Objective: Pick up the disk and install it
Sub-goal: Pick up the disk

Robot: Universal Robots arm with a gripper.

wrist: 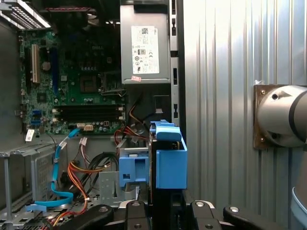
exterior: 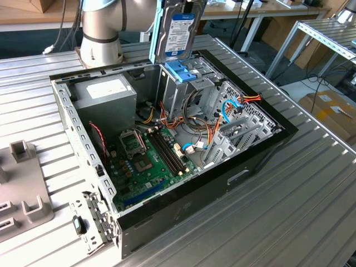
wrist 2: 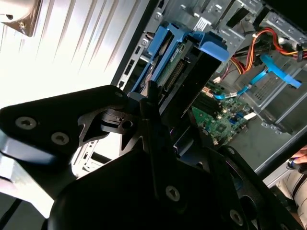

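Exterior view: flat grey-metal disk in light-blue plastic carrier [exterior: 179, 30] hangs, long axis upright, at 12 o'clock of the blue-topped metal cage [exterior: 177, 92]. First wrist view: my tool [wrist: 167, 211] is clamped on it.

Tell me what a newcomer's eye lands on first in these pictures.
The disk stands out first: the gripper holds it upright just above the blue-topped drive cage. Below it, in the exterior view, the open computer case lies on the ribbed metal table. The green motherboard is exposed on the case floor, and red and yellow wires run along the side toward the exterior view's right.
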